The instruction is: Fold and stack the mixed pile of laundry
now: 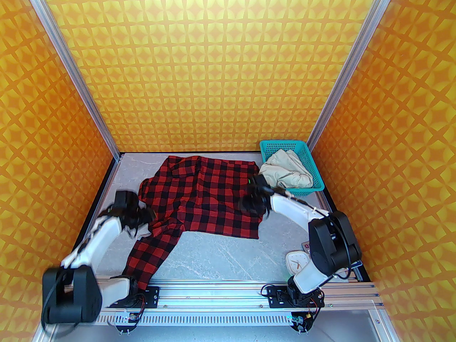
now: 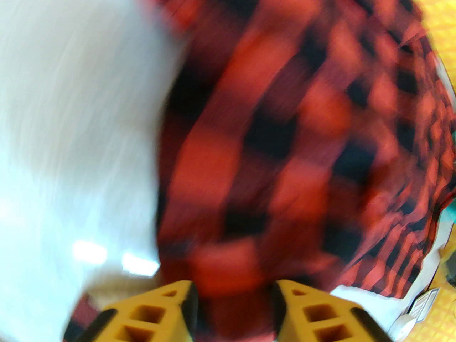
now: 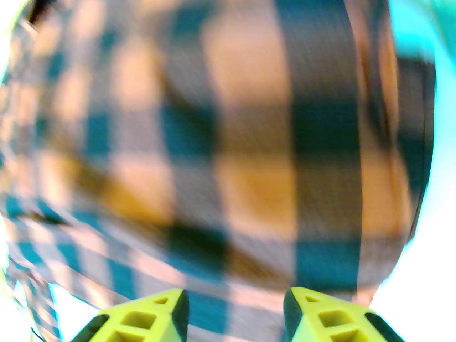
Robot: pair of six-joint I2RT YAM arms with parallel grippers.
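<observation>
Checked shirt (image 1: pixel 213 194) lies on grey table (image 1: pixel 228 255), orange walls (image 1: pixel 213 66) — left fingers (image 2: pixel 149 315), right fingers (image 3: pixel 142 319) apart.

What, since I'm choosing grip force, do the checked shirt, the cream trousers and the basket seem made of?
Shirt: soft woven cloth, maybe flannel, with a matte finish; it lies limp and creased on the table.
Trousers: cream woven fabric, likely cotton, matte; they are crumpled in soft folds.
Basket: rigid teal plastic, slightly glossy; its moulded mesh walls hold their shape.
</observation>
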